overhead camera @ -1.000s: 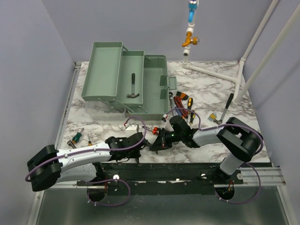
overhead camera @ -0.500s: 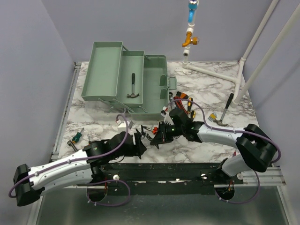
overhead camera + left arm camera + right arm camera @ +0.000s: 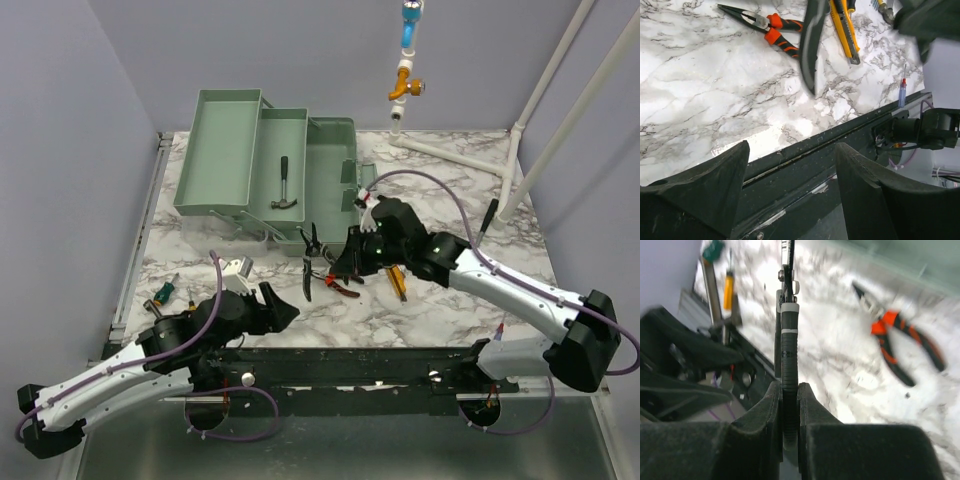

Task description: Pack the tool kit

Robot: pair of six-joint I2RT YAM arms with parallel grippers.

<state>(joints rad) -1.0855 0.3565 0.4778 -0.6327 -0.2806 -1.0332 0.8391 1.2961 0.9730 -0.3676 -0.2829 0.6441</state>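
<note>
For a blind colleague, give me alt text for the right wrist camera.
The right gripper is shut on black-handled pliers pointing away from the camera. Orange-handled pliers lie on the marble table to the right.

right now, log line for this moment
left gripper: open, empty | right gripper: shut on black pliers | orange pliers: on table

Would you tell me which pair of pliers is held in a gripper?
The black pliers, clamped in the right gripper; the orange-handled pair lies on the table.
</note>
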